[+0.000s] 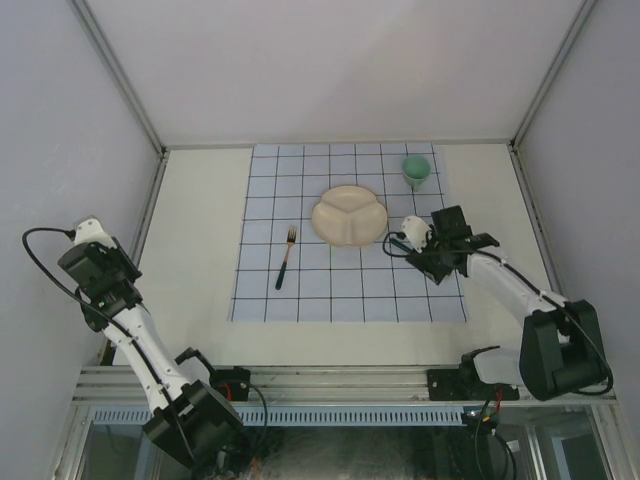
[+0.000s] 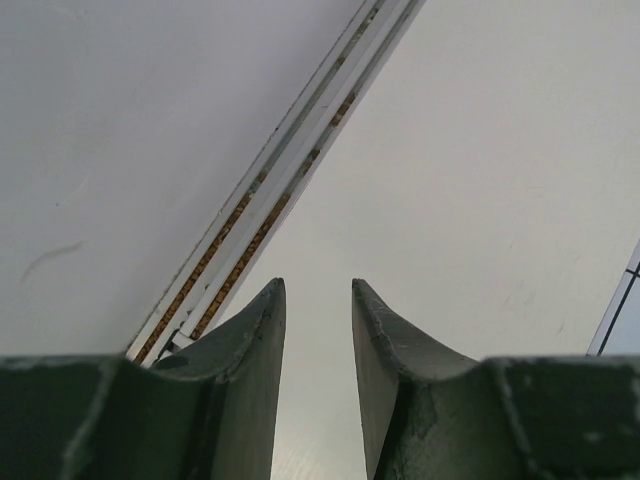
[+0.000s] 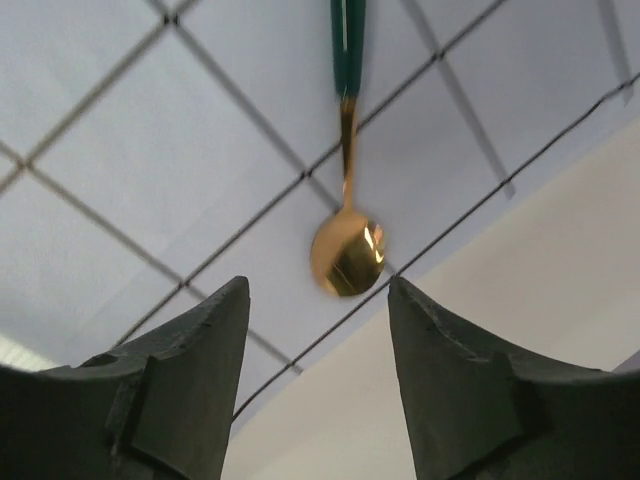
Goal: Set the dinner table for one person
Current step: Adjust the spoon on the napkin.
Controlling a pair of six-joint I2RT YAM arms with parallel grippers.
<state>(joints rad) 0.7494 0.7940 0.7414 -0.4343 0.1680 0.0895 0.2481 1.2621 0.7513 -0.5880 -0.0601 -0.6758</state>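
Gridded cloth (image 3: 120, 200) behind a blurred spoon (image 3: 347, 250), its handle cut off

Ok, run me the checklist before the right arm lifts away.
1. Jaws of the right gripper apart, nothing between them: ok.
2. The spoon lies flat on the cloth, clear of both fingers: ok.
3. The spoon is lined up beside the plate: cannot tell, the arm covers it from above.
4. The fork is on the cloth, left of the plate: ok.
5. The cup is upright at the cloth's far right corner: ok.
6. The left gripper is open, empty, over bare table, off the cloth: ok.
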